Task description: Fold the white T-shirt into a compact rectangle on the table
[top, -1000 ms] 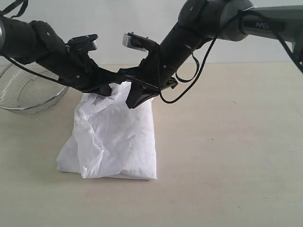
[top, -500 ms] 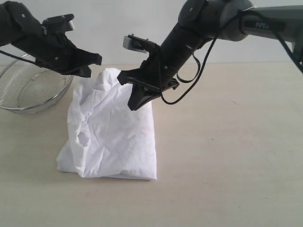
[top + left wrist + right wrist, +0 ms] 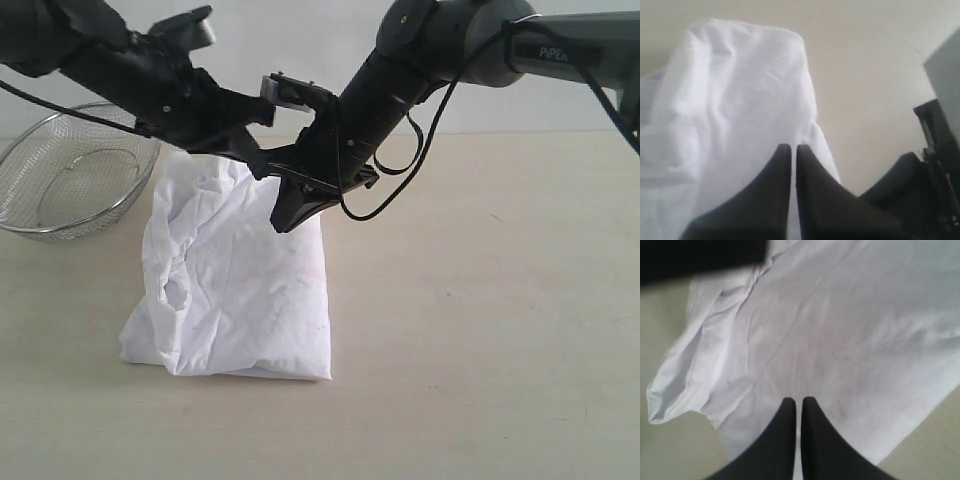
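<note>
White T-shirt [image 3: 240,290] folded, long axis near-to-far; neck end unclear.

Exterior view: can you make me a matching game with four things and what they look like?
Things:
1. white T-shirt
2. mesh bowl
3. table
4. right end effector

Looks:
a. silvery wire, at the table's left side
b. black, jaws shut, pointing down at the cloth
c. pale beige and flat
d. wrinkled, lying folded in the middle

Pairs: 1-d, 2-a, 3-c, 4-b
</note>
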Robot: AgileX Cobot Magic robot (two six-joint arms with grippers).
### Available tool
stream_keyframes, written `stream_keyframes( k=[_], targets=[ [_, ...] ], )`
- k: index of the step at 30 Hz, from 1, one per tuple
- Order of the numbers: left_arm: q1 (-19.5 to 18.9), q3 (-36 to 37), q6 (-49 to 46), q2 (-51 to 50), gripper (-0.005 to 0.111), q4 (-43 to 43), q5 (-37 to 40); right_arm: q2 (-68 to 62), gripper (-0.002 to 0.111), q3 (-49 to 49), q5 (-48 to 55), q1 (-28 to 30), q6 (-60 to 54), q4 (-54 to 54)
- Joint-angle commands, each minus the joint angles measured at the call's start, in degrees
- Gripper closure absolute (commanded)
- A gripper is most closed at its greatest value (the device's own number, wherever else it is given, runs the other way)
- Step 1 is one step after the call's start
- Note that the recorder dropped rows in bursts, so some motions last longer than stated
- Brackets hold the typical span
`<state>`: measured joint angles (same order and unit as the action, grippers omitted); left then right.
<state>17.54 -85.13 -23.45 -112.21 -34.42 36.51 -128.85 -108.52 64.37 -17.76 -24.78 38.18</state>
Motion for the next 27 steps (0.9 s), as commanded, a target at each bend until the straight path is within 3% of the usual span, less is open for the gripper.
stream_keyframes(
  k=[1,17,27],
  targets=[
    [2.33,-0.24,0.20,-3.24,0.102,-0.84,-5.69,0.19,0.108,-0.14,0.20,-0.03,-0.34,-0.12],
    [-2.08,-0.24,2.48,-8.58,0.102,0.84,-10.66,0.19,0.108,-0.14,1.46,-0.03,-0.56,-0.13],
    [-5.53,-0.24,18.13,-7.18,0.102,23.93,-7.77,0.19,0.108,-0.14,1.83,-0.03,-0.56,-1.92]
  ],
)
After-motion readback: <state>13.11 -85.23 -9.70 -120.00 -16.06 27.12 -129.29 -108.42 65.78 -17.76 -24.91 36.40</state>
